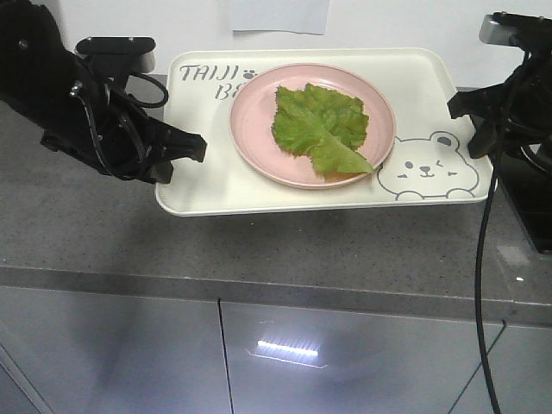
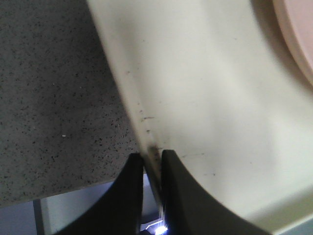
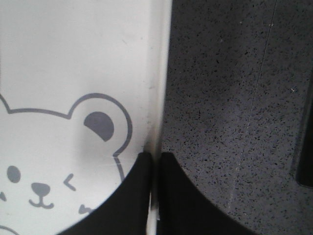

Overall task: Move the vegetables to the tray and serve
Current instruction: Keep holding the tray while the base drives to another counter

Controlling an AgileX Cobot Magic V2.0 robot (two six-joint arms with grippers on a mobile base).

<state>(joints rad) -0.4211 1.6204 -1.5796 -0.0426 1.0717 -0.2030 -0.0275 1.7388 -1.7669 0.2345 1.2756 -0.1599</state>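
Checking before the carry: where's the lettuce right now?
Front view: the lettuce lies on the pink plate, mid-tray, between the lettering and the bear drawing.

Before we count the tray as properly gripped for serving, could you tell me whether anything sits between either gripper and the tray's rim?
Nothing visible does. The left gripper and right gripper each pinch the tray rim directly.

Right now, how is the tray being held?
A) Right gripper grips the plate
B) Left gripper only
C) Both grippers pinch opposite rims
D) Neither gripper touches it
C: the left gripper is closed on one rim of the tray, and the right gripper is closed on the rim beside the bear drawing.
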